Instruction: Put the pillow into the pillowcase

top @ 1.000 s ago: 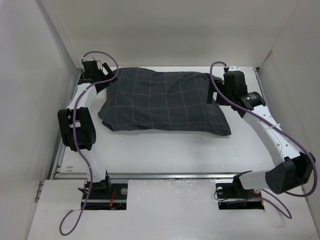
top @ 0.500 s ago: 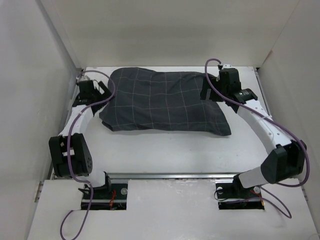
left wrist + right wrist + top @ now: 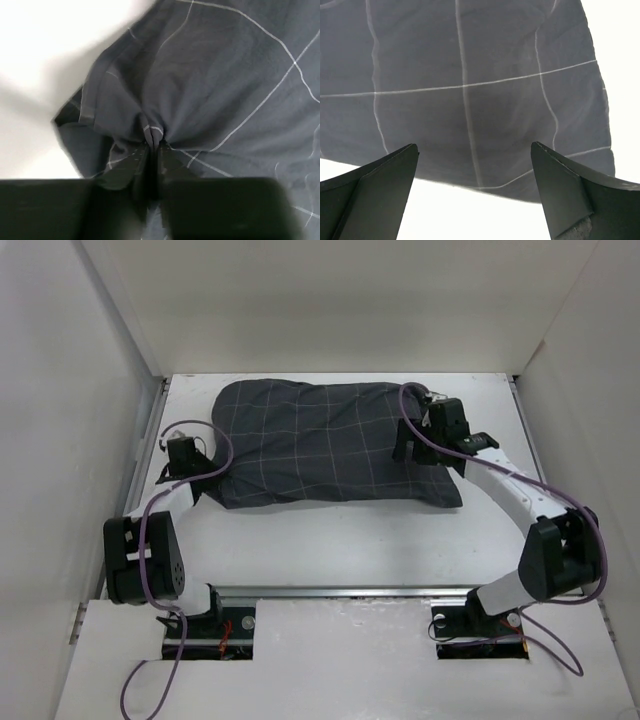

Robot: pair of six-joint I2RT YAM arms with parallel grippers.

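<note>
Fabric at the near-left corner of the pillowcase [image 3: 320, 445] is pinched in the left gripper [image 3: 152, 150], newly gathered in; the right gripper [image 3: 474, 146] has shifted over its right end, wide open and empty. Insertion looks finished.

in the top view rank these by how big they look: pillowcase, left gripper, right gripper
1. pillowcase, by far the largest
2. left gripper and right gripper: they look about alike, so not ranked

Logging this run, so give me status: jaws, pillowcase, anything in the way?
Left gripper: jaws shut on pillowcase edge fold. Right gripper: jaws open over the fabric. Pillowcase bulging, pillow itself unseen. Nothing in the way.
</note>
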